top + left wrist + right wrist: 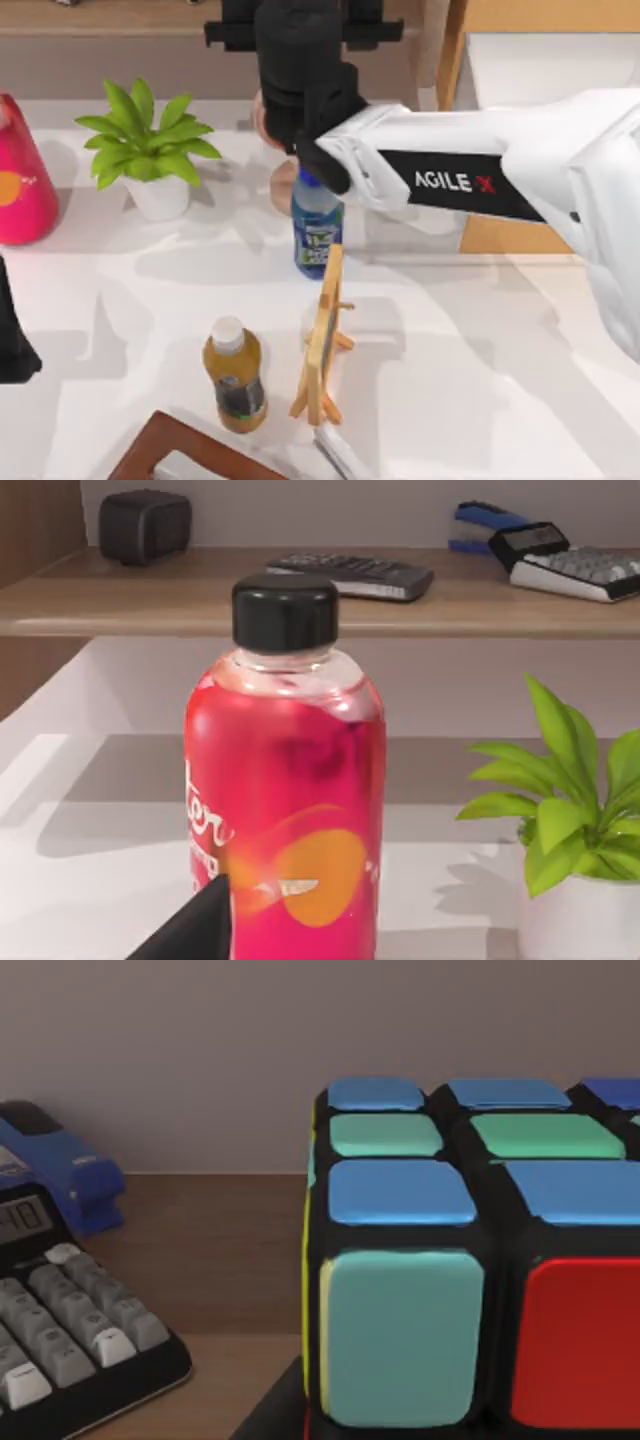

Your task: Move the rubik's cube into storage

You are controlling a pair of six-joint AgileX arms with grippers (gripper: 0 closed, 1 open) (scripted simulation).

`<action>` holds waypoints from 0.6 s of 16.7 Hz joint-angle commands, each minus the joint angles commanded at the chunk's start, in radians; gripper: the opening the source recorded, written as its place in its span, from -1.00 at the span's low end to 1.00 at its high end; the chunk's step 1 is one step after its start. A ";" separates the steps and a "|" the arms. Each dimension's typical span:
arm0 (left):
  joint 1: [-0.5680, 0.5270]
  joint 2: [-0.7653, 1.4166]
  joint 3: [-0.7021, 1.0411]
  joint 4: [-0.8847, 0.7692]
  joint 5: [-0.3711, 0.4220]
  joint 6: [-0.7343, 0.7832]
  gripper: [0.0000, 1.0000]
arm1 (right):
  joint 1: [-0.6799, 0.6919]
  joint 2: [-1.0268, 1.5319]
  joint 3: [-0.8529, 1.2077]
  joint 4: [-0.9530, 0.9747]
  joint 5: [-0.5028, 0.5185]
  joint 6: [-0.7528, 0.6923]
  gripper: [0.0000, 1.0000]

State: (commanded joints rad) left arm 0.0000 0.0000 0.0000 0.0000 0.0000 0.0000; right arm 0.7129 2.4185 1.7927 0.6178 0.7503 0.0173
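The rubik's cube [470,1260] has a black grid with blue, green, teal, red and yellow squares. Beside it the calculator [60,1340] is black with grey and white keys, and the stapler [60,1175] is blue. At the left of the white counter [480,400], the big bottle [285,810] is pink-red with an orange spot and a black cap. The plant [145,140] has bright green leaves in a white pot. The middle bottle [318,225] is blue, and the near bottle [234,375] is amber with a white cap. The right arm [500,170] is white with a black band.
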 joint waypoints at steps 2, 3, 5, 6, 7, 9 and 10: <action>0.000 0.000 0.000 0.000 0.000 0.000 1.00 | 0.001 -0.006 0.001 -0.009 -0.007 0.002 -1.00; 0.000 0.000 0.000 0.000 0.000 0.000 1.00 | 0.004 -0.016 0.004 -0.028 -0.022 0.005 -1.00; 0.000 0.000 0.000 0.000 0.000 0.000 1.00 | 0.014 -0.049 0.009 -0.097 -0.072 0.017 -1.00; 0.000 0.000 0.000 0.000 0.000 0.000 1.00 | 0.021 -0.070 0.011 -0.148 -0.105 0.025 -1.00; 0.000 0.000 0.000 0.000 0.000 0.000 1.00 | 0.028 -0.092 0.013 -0.209 -0.141 0.035 -1.00; 0.000 0.000 0.000 0.000 0.000 0.000 1.00 | 0.039 -0.141 0.020 -0.352 -0.220 0.057 -1.00; 0.000 0.000 0.000 0.000 0.000 0.000 1.00 | 0.041 -0.167 0.026 -0.434 -0.260 0.069 -1.00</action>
State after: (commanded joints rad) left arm 0.0000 0.0000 0.0000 0.0000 0.0000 0.0000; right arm 0.7539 2.2519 1.8186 0.1835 0.4899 0.0865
